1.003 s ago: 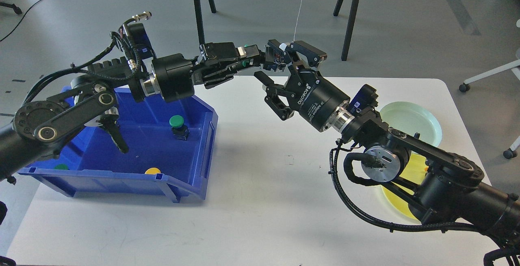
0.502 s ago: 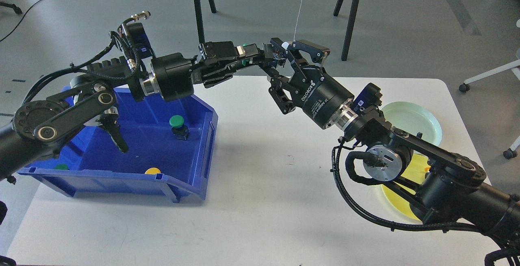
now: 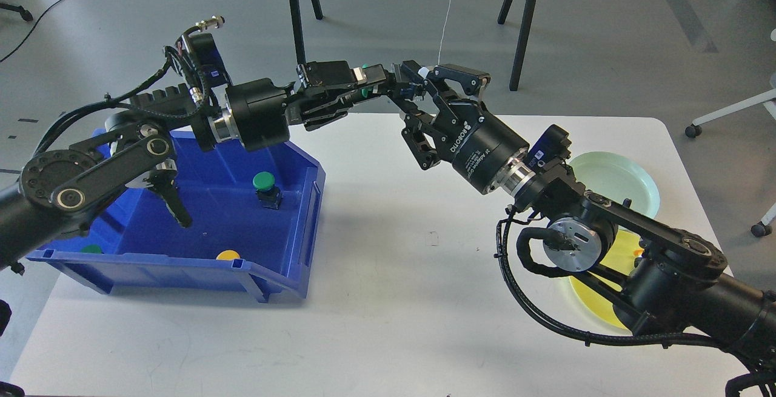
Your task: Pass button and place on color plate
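My left gripper (image 3: 371, 83) is shut on a green button (image 3: 364, 91), held in the air above the table's back edge. My right gripper (image 3: 405, 82) reaches in from the right and its two fingers stand closed around the button's black end, so both grippers hold it. Most of the button is hidden between the fingers. A pale green plate (image 3: 624, 170) and a yellow plate (image 3: 612, 257) lie at the right side of the table, partly behind my right arm.
A blue bin (image 3: 303, 215) stands at the left of the white table (image 3: 394, 300). It holds another green button (image 3: 264, 182), a yellow button (image 3: 228, 256) and a green one (image 3: 91, 249) at its near wall. Tripod legs stand behind the table.
My right gripper has stayed almost in place at the button in my left gripper, and its fingers have closed from wide open onto it. The left arm has stayed still.
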`<state>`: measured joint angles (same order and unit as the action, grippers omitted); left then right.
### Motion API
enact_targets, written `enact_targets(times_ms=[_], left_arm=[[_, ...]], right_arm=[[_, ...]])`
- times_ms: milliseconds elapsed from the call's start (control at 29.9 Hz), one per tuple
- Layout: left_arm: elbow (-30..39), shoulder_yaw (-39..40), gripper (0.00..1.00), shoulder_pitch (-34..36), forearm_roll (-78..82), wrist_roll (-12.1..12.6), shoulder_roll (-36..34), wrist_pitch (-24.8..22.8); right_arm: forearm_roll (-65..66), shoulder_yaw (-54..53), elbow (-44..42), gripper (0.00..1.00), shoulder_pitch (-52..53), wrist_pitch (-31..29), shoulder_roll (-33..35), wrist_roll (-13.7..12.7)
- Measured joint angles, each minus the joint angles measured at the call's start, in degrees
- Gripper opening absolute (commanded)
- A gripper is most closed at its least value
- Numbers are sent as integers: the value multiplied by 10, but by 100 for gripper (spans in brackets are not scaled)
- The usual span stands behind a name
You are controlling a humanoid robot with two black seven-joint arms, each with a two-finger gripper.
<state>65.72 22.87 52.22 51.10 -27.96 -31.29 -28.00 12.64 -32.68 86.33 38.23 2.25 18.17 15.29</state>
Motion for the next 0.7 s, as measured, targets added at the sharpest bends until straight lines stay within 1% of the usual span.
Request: enact_targets(times_ms=[33, 167, 435, 502, 602, 702], left_arm=[[-1, 0, 75, -1, -8, 0, 0, 0], [-9, 0, 78, -1, -36, 0, 0, 0], [-13, 0, 79, -1, -42, 0, 0, 0], [-13, 0, 79, -1, -42, 0, 0, 0], [-13, 0, 79, -1, -42, 0, 0, 0], [-13, 0, 79, -1, -43, 0, 0, 0]], right_arm=[[0, 0, 1, 7, 0, 1, 0, 1], [0, -1, 1, 6, -2, 13, 2, 1], [-1, -30, 3, 5, -28, 46, 21, 0], [-2, -52, 3, 5, -45, 66, 27, 0], [-7, -98, 3, 5, -84, 110, 34, -1], [-16, -143, 0, 5, -129, 174, 30, -2]])
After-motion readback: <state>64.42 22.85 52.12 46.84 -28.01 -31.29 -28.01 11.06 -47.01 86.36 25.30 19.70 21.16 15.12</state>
